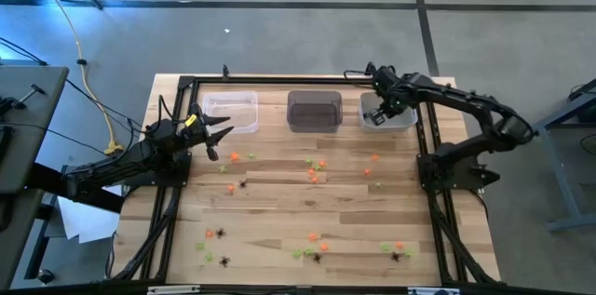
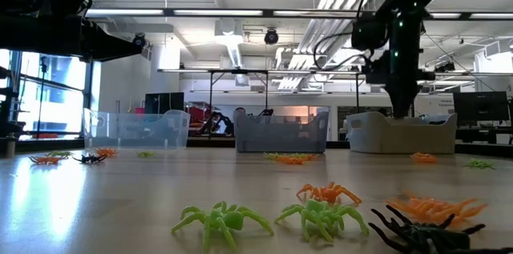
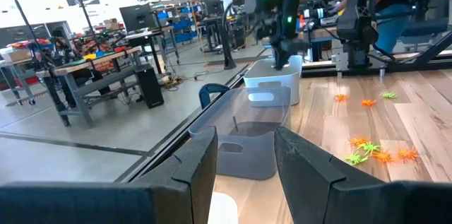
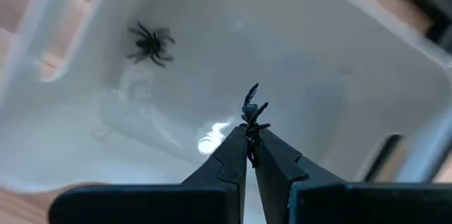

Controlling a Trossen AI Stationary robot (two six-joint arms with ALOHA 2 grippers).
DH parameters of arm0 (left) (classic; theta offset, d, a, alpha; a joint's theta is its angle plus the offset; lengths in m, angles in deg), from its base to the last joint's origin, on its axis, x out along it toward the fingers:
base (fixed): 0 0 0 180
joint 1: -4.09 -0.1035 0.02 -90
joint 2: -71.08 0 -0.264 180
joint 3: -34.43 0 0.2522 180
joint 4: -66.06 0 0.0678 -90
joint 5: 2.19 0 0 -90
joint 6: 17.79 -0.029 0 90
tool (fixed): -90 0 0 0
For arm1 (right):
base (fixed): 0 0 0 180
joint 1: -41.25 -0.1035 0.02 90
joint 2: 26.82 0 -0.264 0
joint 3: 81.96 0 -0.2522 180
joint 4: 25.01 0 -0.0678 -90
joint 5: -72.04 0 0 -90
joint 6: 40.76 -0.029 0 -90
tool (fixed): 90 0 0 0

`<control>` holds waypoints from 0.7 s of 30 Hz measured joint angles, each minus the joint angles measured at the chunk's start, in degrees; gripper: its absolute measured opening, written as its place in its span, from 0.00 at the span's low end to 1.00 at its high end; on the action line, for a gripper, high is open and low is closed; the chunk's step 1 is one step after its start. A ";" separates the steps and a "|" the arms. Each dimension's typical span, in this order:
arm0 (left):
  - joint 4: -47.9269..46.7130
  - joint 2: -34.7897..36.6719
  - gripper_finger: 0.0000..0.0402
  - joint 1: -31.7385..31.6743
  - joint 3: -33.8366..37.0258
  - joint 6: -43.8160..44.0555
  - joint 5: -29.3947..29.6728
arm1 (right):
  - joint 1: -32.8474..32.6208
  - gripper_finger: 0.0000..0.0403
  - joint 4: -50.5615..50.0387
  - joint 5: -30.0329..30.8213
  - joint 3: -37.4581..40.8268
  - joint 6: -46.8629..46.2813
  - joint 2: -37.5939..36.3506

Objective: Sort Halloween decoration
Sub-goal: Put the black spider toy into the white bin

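Observation:
Small orange [image 1: 236,156], lime-green [image 1: 310,161] and black [image 1: 244,183] plastic spiders lie scattered on the wooden table. My right gripper [image 4: 249,138] is shut on one black spider [image 4: 251,111] and points down into the white bin [image 1: 402,116] at the far right. A second black spider [image 4: 150,42] lies on that bin's floor. In the low view my right gripper [image 2: 398,103] reaches down behind the bin's rim. My left gripper [image 1: 221,137] is open and empty, just beside the clear bin [image 1: 230,111] at the far left. My right gripper pinches the black spider between its two fingertips [image 4: 236,146]. Only the spider's legs and part of its body [image 4: 252,105] stick out past the tips. The fingers come from above and point down. The spider is clear of the bin's floor.
A grey bin [image 1: 314,109] stands between the clear bin and the white one along the far edge. More spiders lie near the table's front edge [image 1: 312,250]. A black metal frame [image 1: 426,146] runs around the work area.

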 joint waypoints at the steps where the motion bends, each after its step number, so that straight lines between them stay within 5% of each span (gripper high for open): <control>1: -0.01 0.00 0.33 -0.01 0.00 0.00 0.00 | 0.41 0.05 0.76 -0.62 0.58 0.00 0.74; 15: 0.00 0.00 0.33 0.00 -0.02 0.00 0.00 | 2.27 0.05 10.79 -3.42 7.11 1.59 2.51; 21: 0.00 -0.02 0.33 -0.02 -0.02 0.00 0.00 | 2.27 0.16 12.98 -3.66 7.41 3.59 2.51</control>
